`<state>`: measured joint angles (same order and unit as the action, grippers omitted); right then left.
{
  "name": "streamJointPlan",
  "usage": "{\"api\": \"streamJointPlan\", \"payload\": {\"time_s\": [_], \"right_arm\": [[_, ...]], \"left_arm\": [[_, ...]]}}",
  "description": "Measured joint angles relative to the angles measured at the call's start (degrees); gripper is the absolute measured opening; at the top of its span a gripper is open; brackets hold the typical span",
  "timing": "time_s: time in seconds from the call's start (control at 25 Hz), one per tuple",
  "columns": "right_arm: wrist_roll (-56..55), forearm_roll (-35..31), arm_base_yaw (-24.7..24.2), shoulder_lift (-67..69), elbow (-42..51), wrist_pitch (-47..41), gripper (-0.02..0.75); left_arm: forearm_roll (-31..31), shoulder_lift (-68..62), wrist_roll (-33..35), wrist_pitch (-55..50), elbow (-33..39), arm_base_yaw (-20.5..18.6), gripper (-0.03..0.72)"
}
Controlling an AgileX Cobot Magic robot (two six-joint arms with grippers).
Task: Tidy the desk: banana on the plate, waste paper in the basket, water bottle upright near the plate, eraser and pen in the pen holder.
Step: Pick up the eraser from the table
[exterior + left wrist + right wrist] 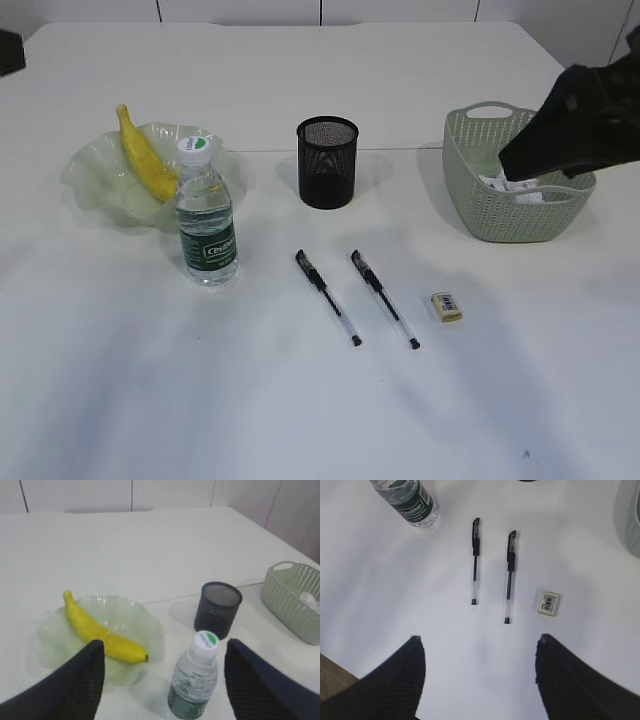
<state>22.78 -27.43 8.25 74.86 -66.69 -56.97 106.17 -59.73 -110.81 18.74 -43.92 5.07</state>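
Note:
A yellow banana (145, 155) lies on the pale green plate (90, 170). The water bottle (206, 215) stands upright just right of the plate. The black mesh pen holder (327, 162) stands mid-table. Two black pens (327, 283) (384, 285) and a small eraser (446, 306) lie in front of it. Waste paper (515, 188) lies in the green basket (510, 215). My right gripper (479, 638) is open and empty, high above the table, with the pens (475, 560) (509, 575) and eraser (548, 603) ahead. My left gripper (162, 645) is open and empty high off to the left, pointing toward the bottle (195, 677) and banana (95, 630).
The right arm (580, 120) hangs over the basket at the far right. The left arm barely shows at the top left edge (8, 50). The table's near edge shows in the right wrist view (332, 672). The pen holder (217, 607) and basket (290, 600) show in the left wrist view.

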Motion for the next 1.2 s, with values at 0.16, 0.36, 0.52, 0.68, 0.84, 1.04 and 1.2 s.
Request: {"api": "streamJointPlan", "payload": {"time_s": [0.16,0.36,0.52,0.68,0.84,1.04,1.2], "right_arm": [[-2.3,2.1,0.0,0.0,0.0,-1.0,0.515],[-5.1,5.0,0.0,0.0,0.0,-1.2,0.515],[-7.7,6.9,0.0,0.0,0.0,-1.5,0.515],[-9.9,7.9,0.0,0.8,-0.4,-1.7,0.515],[-11.6,9.4,0.0,3.9,-3.1,-3.5,0.515],[-14.0,11.6,0.0,9.1,-7.5,-5.7,0.515],[-16.8,16.7,2.7,13.8,-10.8,-7.3,0.491]], "left_arm": [[0.0,0.0,0.0,-3.4,4.1,0.0,0.522],[0.0,-0.1,0.0,-1.9,5.3,0.0,0.522],[0.0,-0.1,0.0,0.0,5.3,0.0,0.521],[0.0,-0.1,-0.1,1.5,5.3,0.0,0.521],[0.0,-0.1,-0.1,2.6,5.3,0.0,0.521],[0.0,-0.1,-0.1,2.8,5.3,0.0,0.518],[0.0,-0.1,-0.1,2.8,5.3,0.0,0.517]]}}
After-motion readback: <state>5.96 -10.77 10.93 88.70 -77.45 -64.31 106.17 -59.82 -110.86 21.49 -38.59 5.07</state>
